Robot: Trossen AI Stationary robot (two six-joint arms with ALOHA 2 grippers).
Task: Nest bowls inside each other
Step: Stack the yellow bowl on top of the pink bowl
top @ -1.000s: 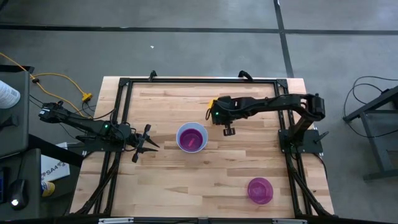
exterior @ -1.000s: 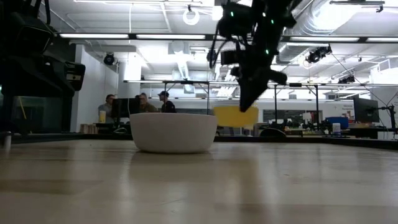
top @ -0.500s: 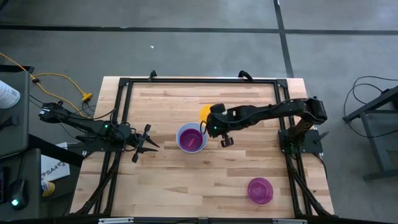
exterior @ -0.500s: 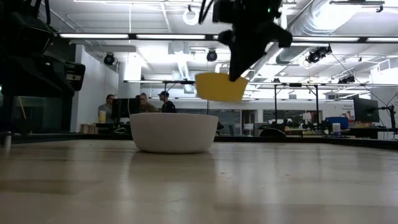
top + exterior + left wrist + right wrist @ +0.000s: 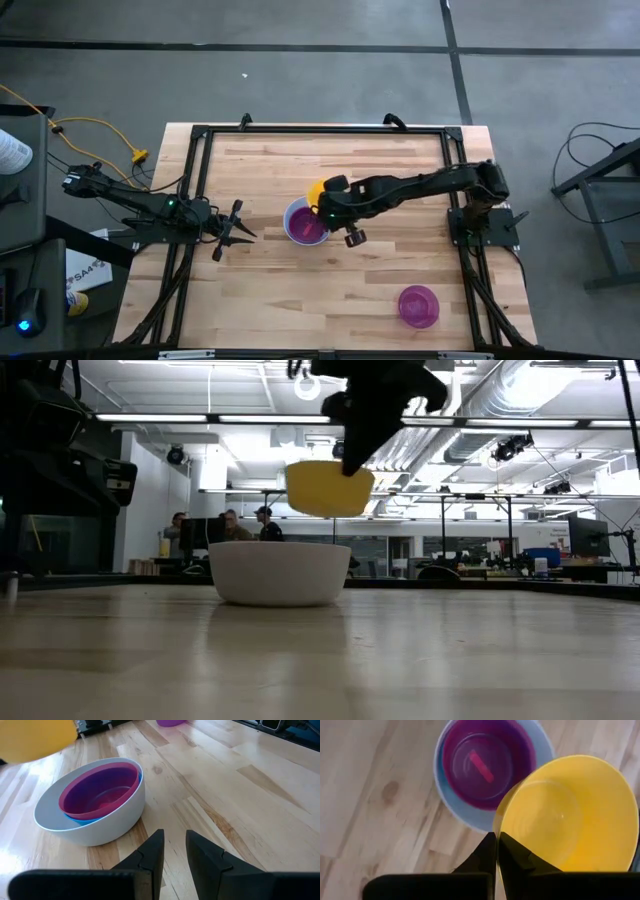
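A white bowl (image 5: 307, 221) stands on the table's middle with a blue bowl (image 5: 82, 818) and a red-pink bowl (image 5: 100, 790) nested in it. A yellow bowl (image 5: 328, 488) hangs above the white bowl's far right rim, with my right gripper (image 5: 496, 851) shut on it. A purple bowl (image 5: 418, 306) stands alone near the table's near right corner. My left gripper (image 5: 173, 854) waits at the table's left, low, pointing at the white bowl, with its fingers a little apart and nothing between them. My right gripper pinches the yellow bowl's rim (image 5: 495, 831) on the bowl's right side, one finger inside the bowl and one outside. The fingers slant down from above and from the table's right. The bowl hangs clear, mouth up and slightly tilted, over the white bowl's rim.
A black frame (image 5: 320, 130) runs around the wooden table top (image 5: 300, 290). Bare wood lies between the white bowl and the purple bowl. In the low view, people sit at desks (image 5: 225, 530) far behind the table.
My right gripper has carried the yellow bowl up and toward the table's left and near edge, from the far right of the white bowl to a place above its rim. The gripper has stayed shut on the bowl's rim, and the bowl has stayed mouth up.
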